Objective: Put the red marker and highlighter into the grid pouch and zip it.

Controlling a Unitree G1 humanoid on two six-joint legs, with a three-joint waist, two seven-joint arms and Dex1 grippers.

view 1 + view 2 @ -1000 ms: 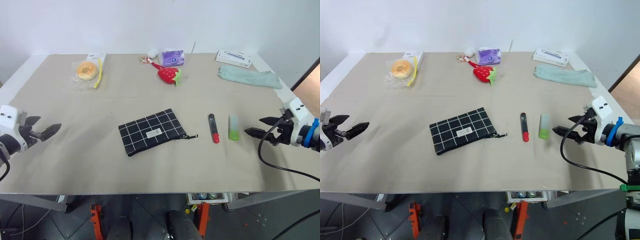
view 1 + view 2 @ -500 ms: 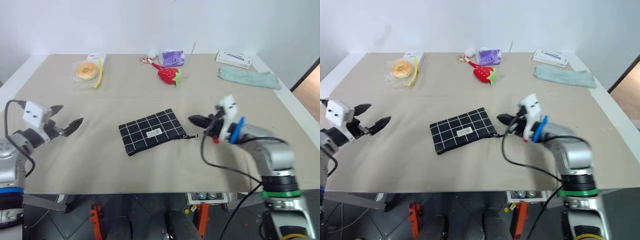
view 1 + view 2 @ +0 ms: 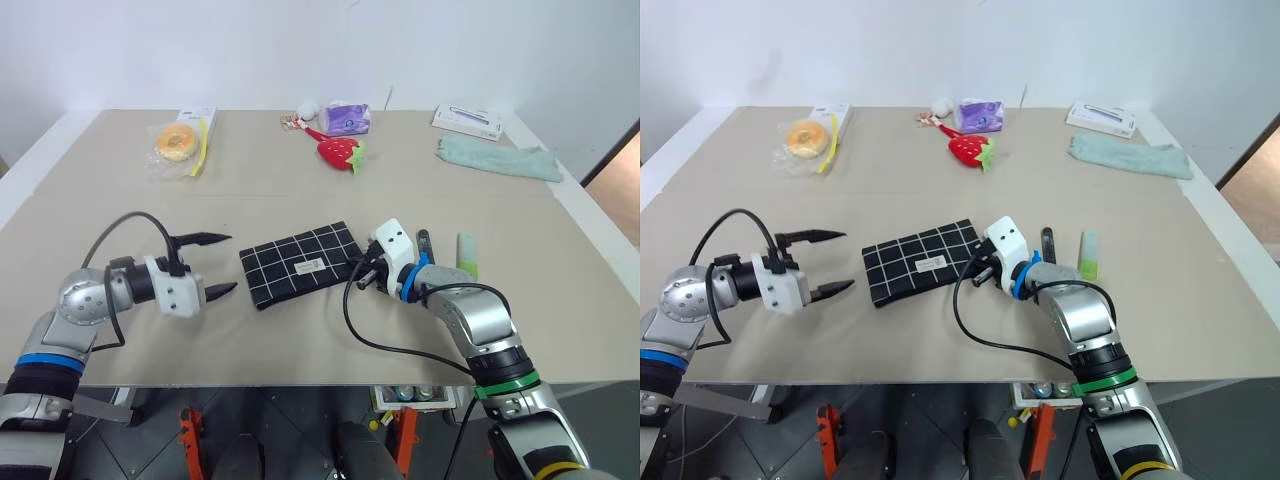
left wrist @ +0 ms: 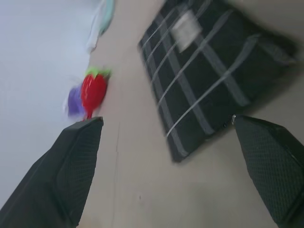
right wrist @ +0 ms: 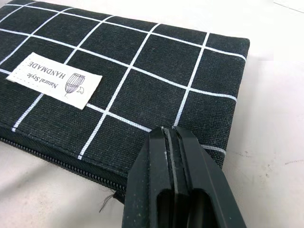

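the grid pouch (image 3: 303,264) lies flat on the table (image 3: 300,340) between the two grippers, label side up, zipper edge toward the robot; it is judged to be flanked this way so that one side can be pinned while the zipper is drawn. the zipper is seen closed along the near edge in the right wrist view, so opening is taken as the step in hand.

the right gripper (image 3: 362,275) is at the pouch's zipper-end corner, fingers pressed together. in the right wrist view the closed fingertips overlap the zipper edge; whether the pull tab is pinched between them cannot be told, as the tips hide that spot.

the left gripper (image 3: 212,264) is held just beside the opposite short edge of the pouch, not touching, fingers (image 4: 71,166) spread wide, one above the other, and pointed toward the pouch. the pouch end is framed between them in the left wrist view.

the red marker (image 3: 424,245) lies just beyond the right gripper's wrist, partly hidden by it; the highlighter (image 3: 466,253) lies just outboard of the marker. neither is held.

pose: the left forearm is held low and angled inward; the right forearm is angled inward and slightly down, the wrist over the table.
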